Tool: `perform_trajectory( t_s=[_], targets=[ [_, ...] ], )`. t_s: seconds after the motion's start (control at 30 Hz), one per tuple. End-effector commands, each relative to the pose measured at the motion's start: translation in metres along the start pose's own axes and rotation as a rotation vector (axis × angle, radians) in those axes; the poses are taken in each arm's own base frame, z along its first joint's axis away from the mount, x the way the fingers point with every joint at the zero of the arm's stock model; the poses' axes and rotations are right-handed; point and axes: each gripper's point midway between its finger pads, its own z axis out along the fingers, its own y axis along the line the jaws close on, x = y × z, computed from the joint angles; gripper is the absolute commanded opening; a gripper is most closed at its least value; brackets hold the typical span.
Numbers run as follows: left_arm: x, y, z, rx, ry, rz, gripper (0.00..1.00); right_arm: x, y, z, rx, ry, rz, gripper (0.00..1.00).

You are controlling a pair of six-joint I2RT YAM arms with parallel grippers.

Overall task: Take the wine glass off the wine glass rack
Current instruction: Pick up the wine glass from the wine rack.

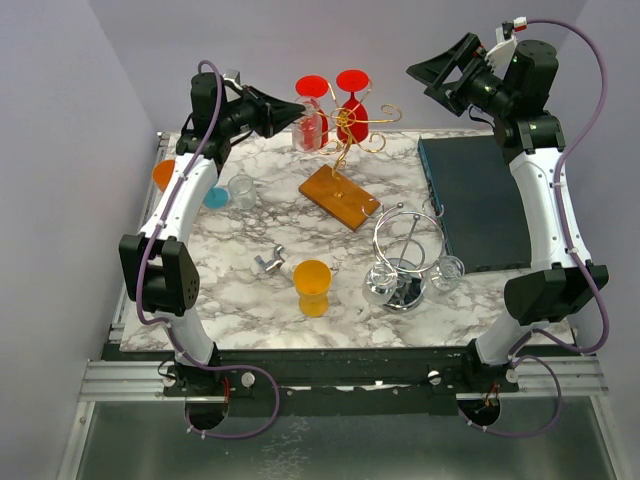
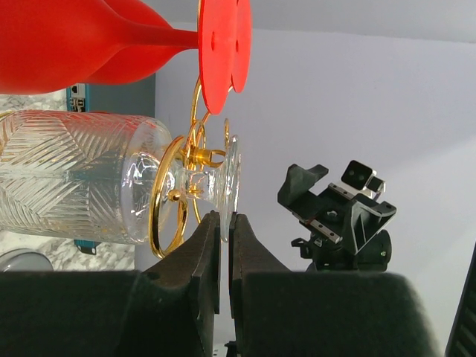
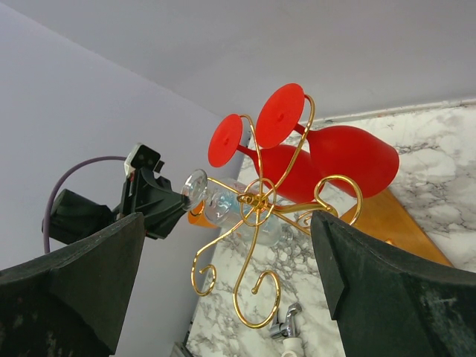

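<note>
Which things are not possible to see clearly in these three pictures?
Left wrist view: the mouth of the clear glass, cut off by the left edge.
Top view: how the left fingers hold its foot, too small.
Right wrist view: the rack's wooden base, partly behind the right finger.

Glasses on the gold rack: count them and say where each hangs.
3. The clear glass hangs at the left of the gold rack in the top view; one red glass right beside it; the other red glass farther right. None looks hidden.
</note>
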Motion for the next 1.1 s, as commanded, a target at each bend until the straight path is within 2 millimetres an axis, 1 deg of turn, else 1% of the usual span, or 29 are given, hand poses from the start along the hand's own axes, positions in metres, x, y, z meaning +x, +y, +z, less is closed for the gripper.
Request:
perform_trajectory(
  t_s=[0.0, 0.27, 0.53, 1.07],
  targets=[
    [0.019, -0.037, -0.011, 0.092, 0.04, 0.077, 0.0, -0.01, 0.016, -0.01, -0.02, -0.04, -0.037, 1.0],
    [0.028, -0.037, -0.015, 0.091, 0.054, 0.076, 0.0, -0.009, 0.017, -0.01, -0.024, -0.039, -0.036, 1.0],
    [0.038, -0.039, -0.022, 0.093, 0.063, 0.081, 0.0, -0.008, 0.019, -0.011, -0.027, -0.037, -0.035, 1.0],
    [0.052, -0.027, -0.036, 0.07, 0.059, 0.071, 0.0, -0.004, 0.019, -0.016, -0.029, -0.034, -0.024, 1.0]
  ],
)
